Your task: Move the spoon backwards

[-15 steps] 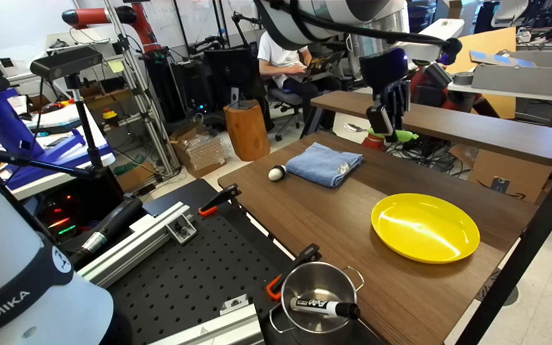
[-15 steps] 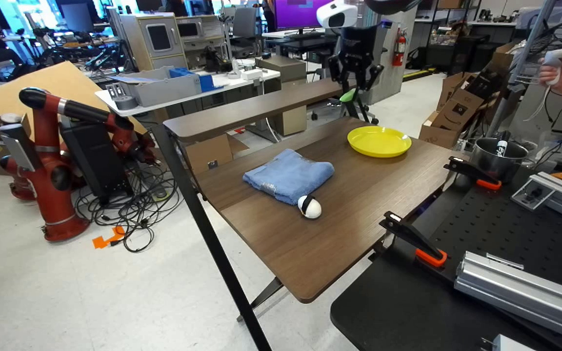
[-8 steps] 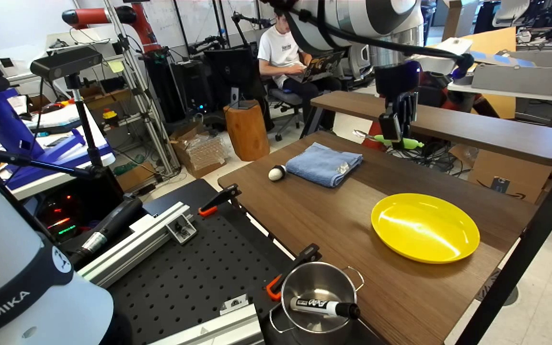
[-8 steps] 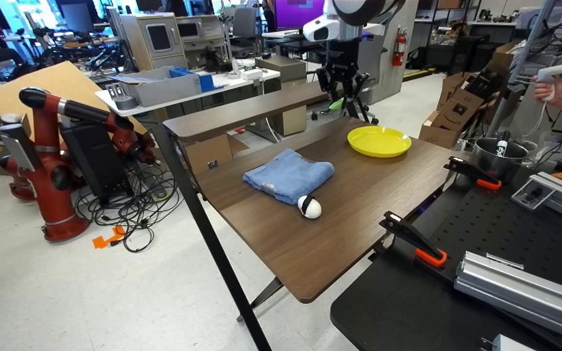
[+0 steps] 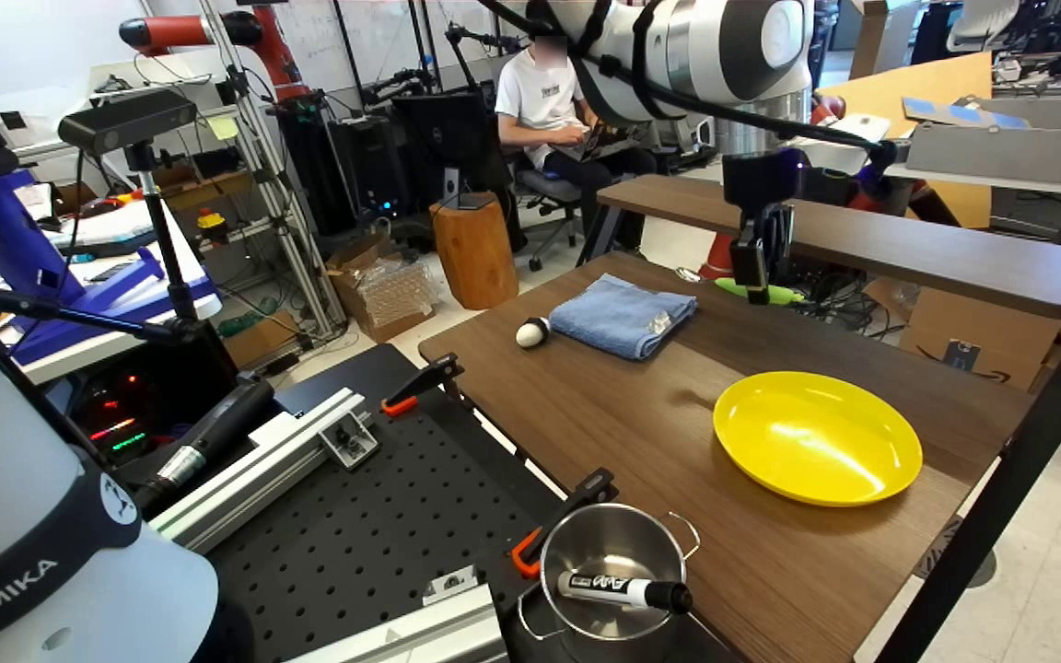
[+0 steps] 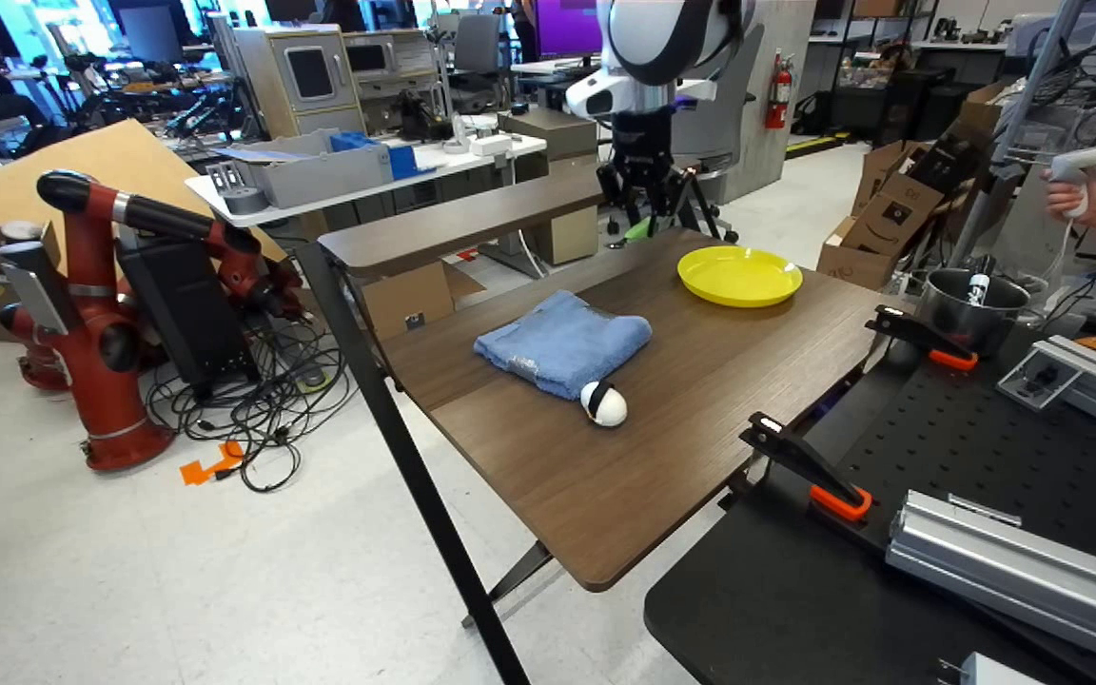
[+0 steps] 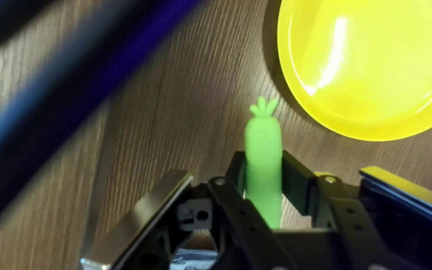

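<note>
Spoon (image 7: 264, 146) and gripper (image 7: 264, 170) are nearest: in the wrist view we have the lime-green handle clasped between two dark pads (image 7: 298, 180), its leafy tip sticking out past them. We hold it in the air above the table (image 5: 577, 405), and in an exterior view we can make out the greyish bowl end jutting out on the same side as the folded blue towel (image 5: 621, 318). Lower down lies the round yellow plate (image 7: 373, 129), its rim close to the leafy tip as our wrist camera sees it, though we cannot judge the drop between them. On the same tabletop we find the towel and, just beside it, a small white ball (image 6: 609, 407) with a black band; we cannot tell whether the two touch. Farther out, next to the table, we have a steel pot (image 5: 577, 543) with a marker (image 5: 618, 589) leaning in it, the black cap up at the rim. Beyond the table runs a raised wooden shelf (image 5: 908, 244), and in the background we see a red robot arm (image 6: 115, 381) and a seated person (image 5: 540, 106) in a white T-shirt.
</note>
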